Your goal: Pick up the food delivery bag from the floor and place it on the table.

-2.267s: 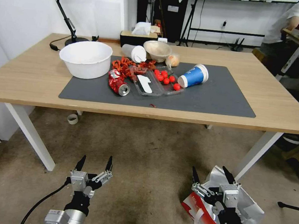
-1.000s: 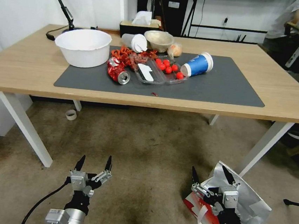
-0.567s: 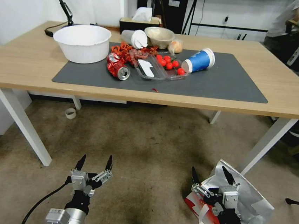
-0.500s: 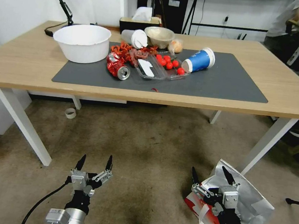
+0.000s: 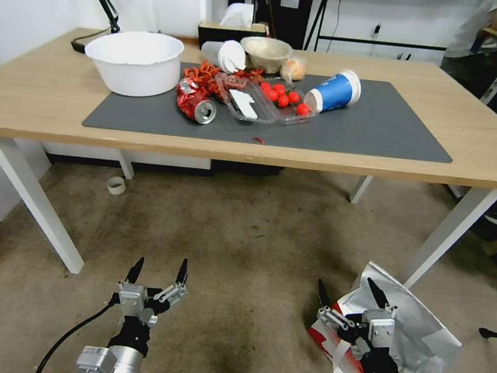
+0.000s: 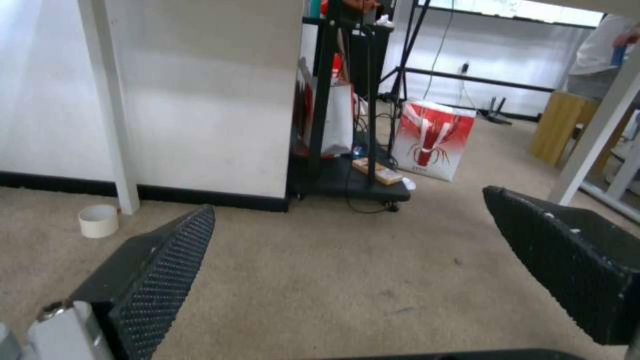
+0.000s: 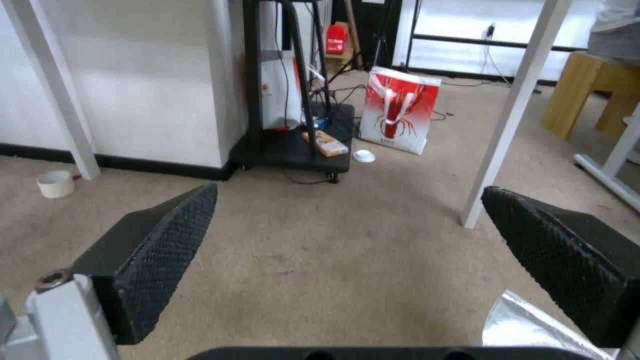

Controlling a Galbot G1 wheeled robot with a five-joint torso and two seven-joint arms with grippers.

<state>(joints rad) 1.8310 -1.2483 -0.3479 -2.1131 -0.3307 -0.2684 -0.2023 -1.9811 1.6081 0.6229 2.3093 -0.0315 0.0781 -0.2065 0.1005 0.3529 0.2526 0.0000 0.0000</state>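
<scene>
The food delivery bag (image 5: 417, 333) lies on the floor (image 5: 243, 239) at the lower right, crinkly silver foil lining up and a red side panel (image 5: 325, 336) facing left. My right gripper (image 5: 347, 291) hovers over the bag's left part, open, nothing between its fingers; the right wrist view shows it open (image 7: 350, 190) with a foil corner (image 7: 527, 322) at its edge. My left gripper (image 5: 158, 267) hangs open over bare carpet to the left, open too in its wrist view (image 6: 347, 200). The table (image 5: 34, 101) with its dark grey mat (image 5: 383, 129) stands ahead.
On the mat lie a white bowl (image 5: 133, 61), crushed red can (image 5: 195, 103), tomato tray (image 5: 280, 98) and tipped blue cup (image 5: 334, 92). A white table leg stands just behind the bag. A tape roll (image 5: 116, 185), black cart (image 7: 293, 145) and a standing red-and-white bag (image 7: 400, 110) sit beyond.
The whole head picture has shifted: the table now sits higher and more floor and bag show, so the camera moved. Both grippers stay open in the same pose.
</scene>
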